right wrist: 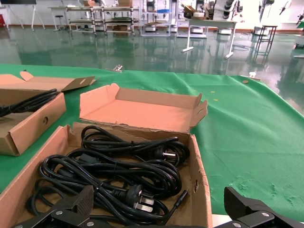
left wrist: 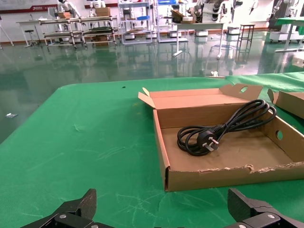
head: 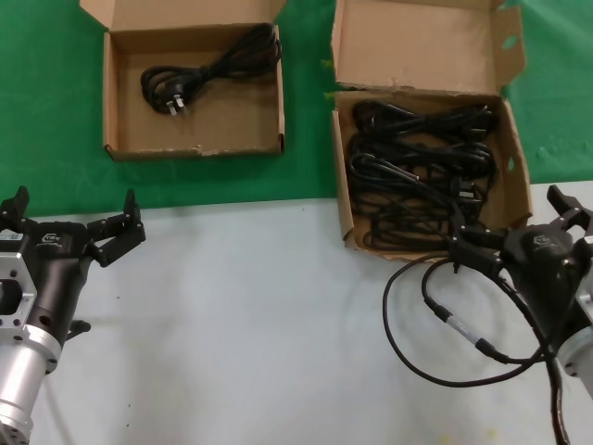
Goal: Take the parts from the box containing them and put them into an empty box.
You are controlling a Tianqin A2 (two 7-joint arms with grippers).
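The left gripper (head: 74, 221) hovers low over the grey front strip of the worktop (head: 250, 315) near its left edge, jaws spread wide and holding nothing; in its wrist view only the two black fingertips (left wrist: 76, 209) show, well apart.

Beyond it, on the green cloth (head: 46, 111) toward the far left, lies the small box (head: 120, 93), its short flap folded back. One cord (head: 208, 67) lies coiled inside, plug toward the box's left wall.

To the right, straddling the line where green meets grey, sits the big box (head: 341, 185), its tall notched flap (head: 422, 46) standing back. It holds a heap of cords (head: 417, 167), loops tangled over one another, several pronged plugs showing.

The right gripper (head: 514, 232) is at the big box's near right corner, close to the worktop's right edge, jaws wide open and empty, one finger over the front wall. A thin cable (head: 435, 324) with a silver connector loops across the grey surface just beside it.
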